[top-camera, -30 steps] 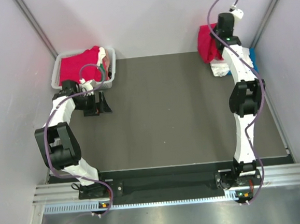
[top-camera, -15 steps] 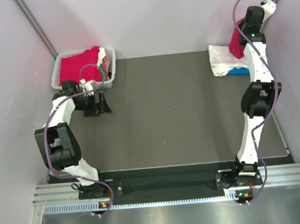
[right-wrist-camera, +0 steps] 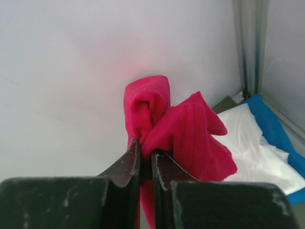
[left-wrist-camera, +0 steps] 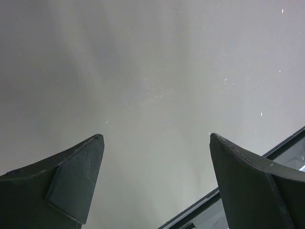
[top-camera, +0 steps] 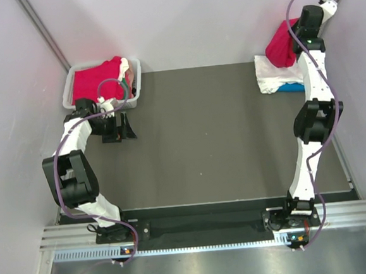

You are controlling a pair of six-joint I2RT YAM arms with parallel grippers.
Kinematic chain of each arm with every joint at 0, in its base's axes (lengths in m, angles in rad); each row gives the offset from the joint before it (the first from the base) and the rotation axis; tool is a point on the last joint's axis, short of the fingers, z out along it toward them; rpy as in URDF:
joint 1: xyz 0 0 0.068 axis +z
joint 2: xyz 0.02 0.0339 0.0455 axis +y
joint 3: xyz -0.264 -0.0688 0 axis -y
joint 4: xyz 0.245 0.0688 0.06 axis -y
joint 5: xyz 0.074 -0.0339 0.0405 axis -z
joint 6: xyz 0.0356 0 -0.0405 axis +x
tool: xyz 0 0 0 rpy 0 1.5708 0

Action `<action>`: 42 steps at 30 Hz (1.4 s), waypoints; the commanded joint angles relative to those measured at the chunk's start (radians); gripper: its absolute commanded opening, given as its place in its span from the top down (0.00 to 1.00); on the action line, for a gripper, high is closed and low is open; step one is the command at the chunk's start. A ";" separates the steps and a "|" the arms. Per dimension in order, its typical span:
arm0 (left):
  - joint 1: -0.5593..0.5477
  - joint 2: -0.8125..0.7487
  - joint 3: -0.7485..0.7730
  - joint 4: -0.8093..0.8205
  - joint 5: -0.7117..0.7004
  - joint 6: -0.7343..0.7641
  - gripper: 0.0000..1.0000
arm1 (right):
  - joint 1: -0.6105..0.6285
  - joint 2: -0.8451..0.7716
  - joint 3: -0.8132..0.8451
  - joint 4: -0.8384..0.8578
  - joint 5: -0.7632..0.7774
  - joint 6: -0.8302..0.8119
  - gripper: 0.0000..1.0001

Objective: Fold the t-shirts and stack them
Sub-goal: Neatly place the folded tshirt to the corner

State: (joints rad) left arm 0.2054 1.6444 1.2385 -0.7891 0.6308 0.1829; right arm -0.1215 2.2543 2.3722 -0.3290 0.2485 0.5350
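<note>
Red t-shirt (right-wrist-camera: 183, 138) bunches in your right gripper (right-wrist-camera: 145, 148), pinched tight, above the white shirt (right-wrist-camera: 252, 143) and blue shirt (right-wrist-camera: 272, 126); your left gripper (left-wrist-camera: 155, 136) gapes wide, empty.

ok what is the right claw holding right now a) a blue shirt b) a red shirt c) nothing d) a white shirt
b, the right claw is pinched shut on a bunched red shirt, while the white shirt and blue shirt lie flat below it.
</note>
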 commanded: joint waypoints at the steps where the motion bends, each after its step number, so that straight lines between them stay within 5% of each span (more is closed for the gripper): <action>1: 0.006 -0.031 0.030 -0.015 0.009 0.018 0.03 | -0.052 -0.053 0.013 0.086 -0.005 -0.001 1.00; 19: 0.008 -0.061 0.027 -0.038 0.004 0.021 0.03 | 0.114 0.047 0.018 0.082 -0.046 0.011 1.00; 34: 0.006 -0.051 0.021 -0.029 0.033 0.015 0.03 | -0.070 -0.145 -0.203 0.159 -0.072 -0.034 1.00; 42: 0.008 -0.074 0.018 -0.036 0.033 0.020 0.03 | -0.070 -0.136 -0.152 0.116 -0.078 -0.021 1.00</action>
State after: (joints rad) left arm 0.2062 1.6020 1.2400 -0.8211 0.6353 0.1951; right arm -0.2047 2.2005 2.1956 -0.2703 0.1856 0.5163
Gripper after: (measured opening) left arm 0.969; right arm 0.043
